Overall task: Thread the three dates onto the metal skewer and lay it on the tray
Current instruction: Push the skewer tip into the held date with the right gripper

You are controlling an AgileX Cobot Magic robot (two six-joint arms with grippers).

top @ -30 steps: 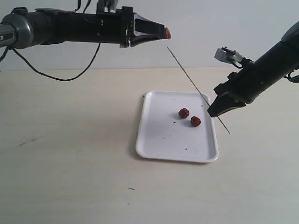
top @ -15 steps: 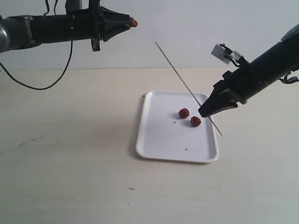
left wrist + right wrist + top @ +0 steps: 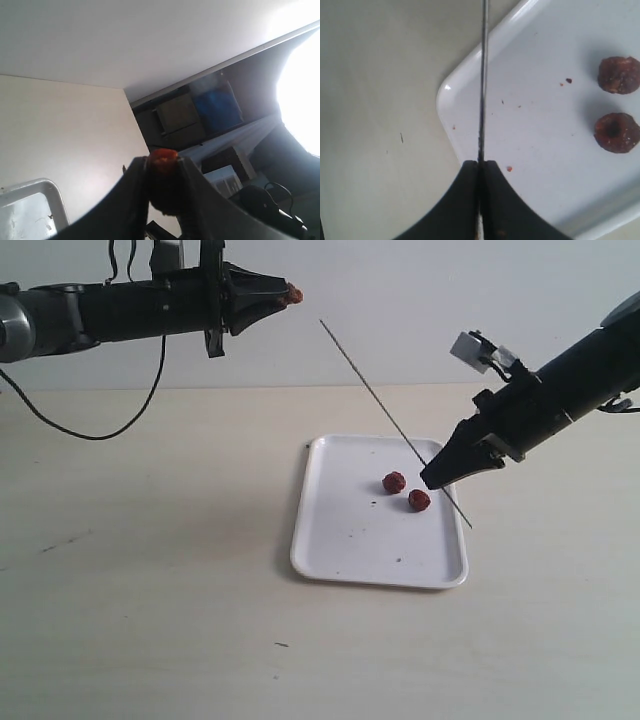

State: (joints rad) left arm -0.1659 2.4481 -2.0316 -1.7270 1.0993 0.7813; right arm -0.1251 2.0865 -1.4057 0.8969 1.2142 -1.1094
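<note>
My left gripper is raised high at the upper left, shut on one date pinched between its fingertips. My right gripper hangs over the right side of the white tray, shut on the metal skewer. The skewer slants up and to the left, its free tip apart from the held date. Two dates lie on the tray beside the right gripper; the right wrist view shows them too.
The tray lies on a pale wooden table with a few dark specks. A black cable droops from the left arm above the table's far left. A plain light wall stands behind.
The left gripper with its date first swung left and up, then eased back right a little. The right gripper and skewer shifted left, over the tray.
</note>
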